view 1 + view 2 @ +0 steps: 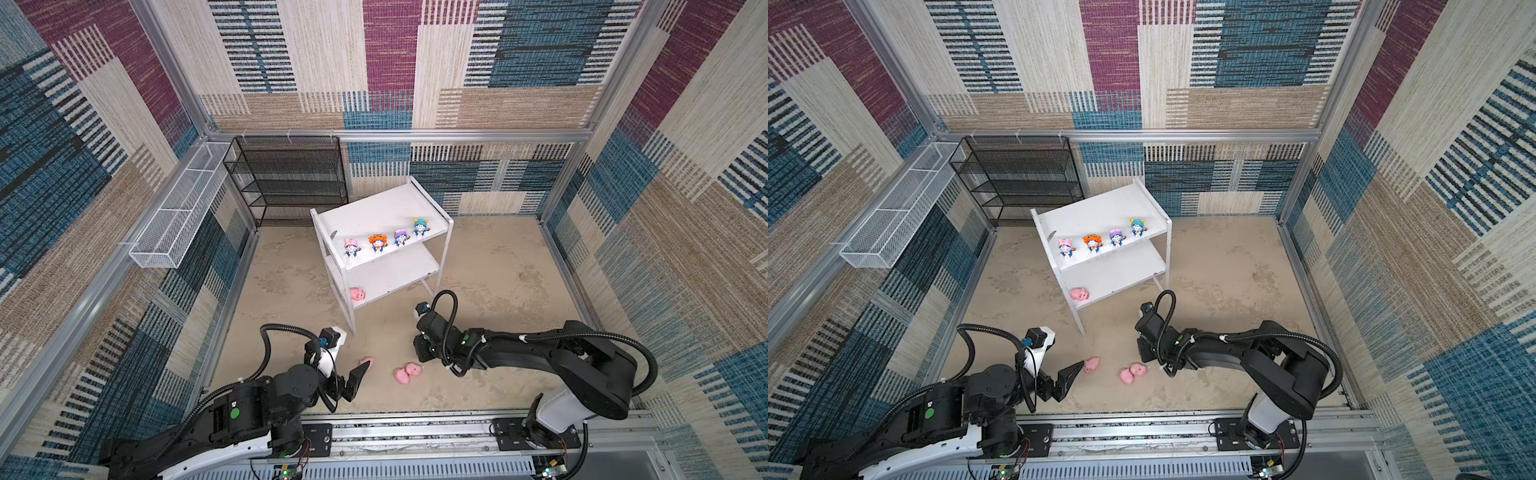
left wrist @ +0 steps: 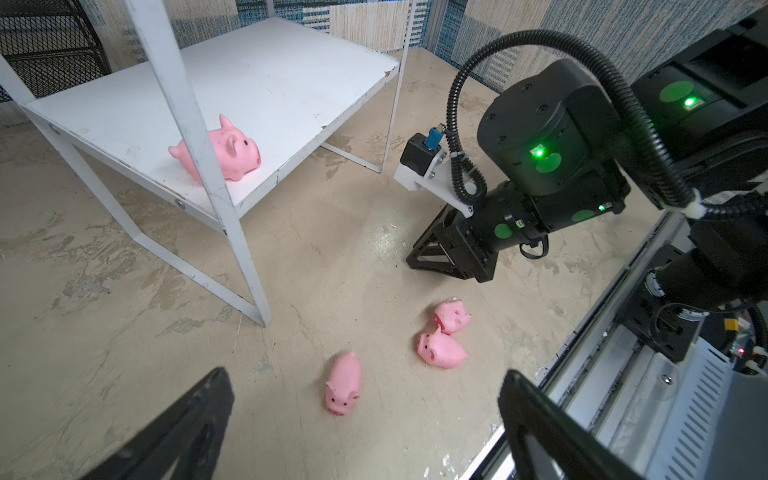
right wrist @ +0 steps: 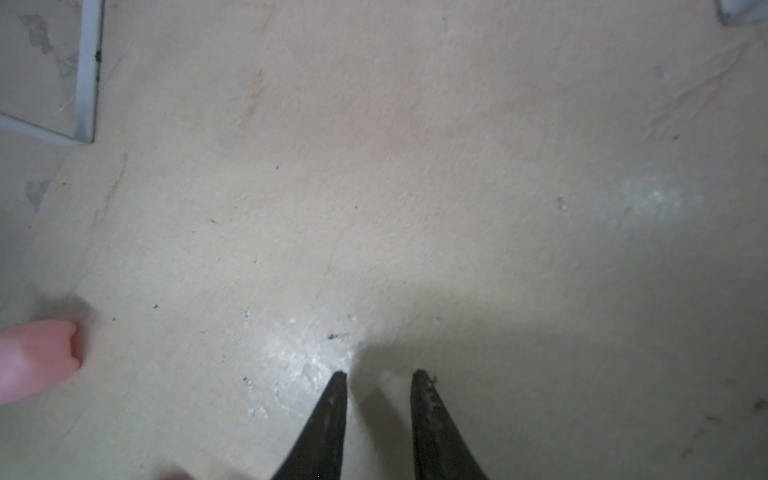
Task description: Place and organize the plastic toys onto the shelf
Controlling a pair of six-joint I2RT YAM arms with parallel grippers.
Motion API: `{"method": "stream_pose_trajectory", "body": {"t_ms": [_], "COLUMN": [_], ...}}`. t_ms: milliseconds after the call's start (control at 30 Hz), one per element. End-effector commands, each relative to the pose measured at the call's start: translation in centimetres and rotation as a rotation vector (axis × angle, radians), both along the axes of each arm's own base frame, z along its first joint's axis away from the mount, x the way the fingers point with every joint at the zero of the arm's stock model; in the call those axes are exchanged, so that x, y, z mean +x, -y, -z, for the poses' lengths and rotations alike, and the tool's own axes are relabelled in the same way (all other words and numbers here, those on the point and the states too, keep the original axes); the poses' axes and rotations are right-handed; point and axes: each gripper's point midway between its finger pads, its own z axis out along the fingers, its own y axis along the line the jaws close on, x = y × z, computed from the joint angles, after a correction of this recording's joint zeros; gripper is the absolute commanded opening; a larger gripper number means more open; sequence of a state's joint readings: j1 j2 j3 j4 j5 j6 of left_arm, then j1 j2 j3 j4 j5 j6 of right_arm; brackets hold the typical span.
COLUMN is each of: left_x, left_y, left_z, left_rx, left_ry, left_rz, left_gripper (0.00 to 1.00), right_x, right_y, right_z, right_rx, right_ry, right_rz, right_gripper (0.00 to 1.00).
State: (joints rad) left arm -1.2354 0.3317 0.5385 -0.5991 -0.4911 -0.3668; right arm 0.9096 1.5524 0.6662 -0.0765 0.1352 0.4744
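The left tool [image 2: 365, 371] is released, jaws spread wide and empty, well above the desk [image 1: 498, 270]. In both top views a lone pig [image 1: 368, 361], pink, lies at its 1 o'clock, just beside one fingertip. The right tool [image 3: 379, 374] points down at bare desk, jaws a narrow gap apart, grasping nothing. At its 7 o'clock two pigs [image 1: 402, 375] lie touching each other. The white shelf [image 1: 382, 208] stands at 12 o'clock from them. A fourth pig [image 1: 357, 294] lies at the 8 o'clock corner of its lower board. Four figurines [image 1: 377, 242] stand in a row on the upper board, hooded pink, orange, purple and teal.
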Motion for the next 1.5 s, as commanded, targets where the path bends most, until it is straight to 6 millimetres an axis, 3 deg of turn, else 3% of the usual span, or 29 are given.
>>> {"method": "stream_pose_trajectory", "body": {"t_ms": [0, 100, 200, 300, 433, 633, 767, 1133, 1333, 1467], "left_x": [0.2, 0.2, 0.2, 0.2, 0.2, 0.2, 0.2, 0.2, 0.2, 0.2], "left_y": [-0.1, -0.1, 0.0, 0.0, 0.0, 0.1, 0.0, 0.0, 0.0, 0.0], "left_z": [-0.3, -0.2, -0.1, -0.2, -0.3, -0.2, -0.1, -0.1, -0.2, -0.3], "left_rx": [-0.008, -0.008, -0.006, -0.009, -0.010, -0.009, -0.007, -0.008, -0.009, -0.008], "left_ry": [0.010, 0.008, 0.008, 0.009, 0.009, 0.006, 0.006, 0.005, 0.008, 0.013], "left_rz": [-0.013, -0.011, -0.010, -0.011, -0.007, -0.007, -0.010, -0.011, -0.011, -0.013], "left_gripper": [1.00, 1.00, 1.00, 1.00, 1.00, 1.00, 1.00, 1.00, 1.00, 1.00], "right_x": [-1.1, -3.9, -6.7, -8.4, -8.4, -8.5, -9.0, -8.7, -7.3, -6.0], "right_y": [-0.1, -1.6, -2.4, -3.1, -2.6, -2.9, -3.4, -3.8, -3.4, -2.8], "right_z": [-1.1, -2.5, -3.7, -4.7, -4.3, -4.3, -4.5, -2.0, -0.8, -0.9], "right_rx": [0.015, 0.118, 0.130, 0.142, 0.126, 0.089, 0.081, 0.012, -0.060, -0.063], "right_ry": [0.029, 0.043, 0.107, 0.175, 0.172, 0.208, 0.233, 0.196, 0.192, 0.193], "right_rz": [-0.119, -0.302, -0.426, -0.477, -0.441, -0.438, -0.470, -0.471, -0.412, -0.359], "right_gripper": [0.30, 0.33, 0.46, 0.52, 0.50, 0.40, 0.41, 0.42, 0.28, 0.16]}}
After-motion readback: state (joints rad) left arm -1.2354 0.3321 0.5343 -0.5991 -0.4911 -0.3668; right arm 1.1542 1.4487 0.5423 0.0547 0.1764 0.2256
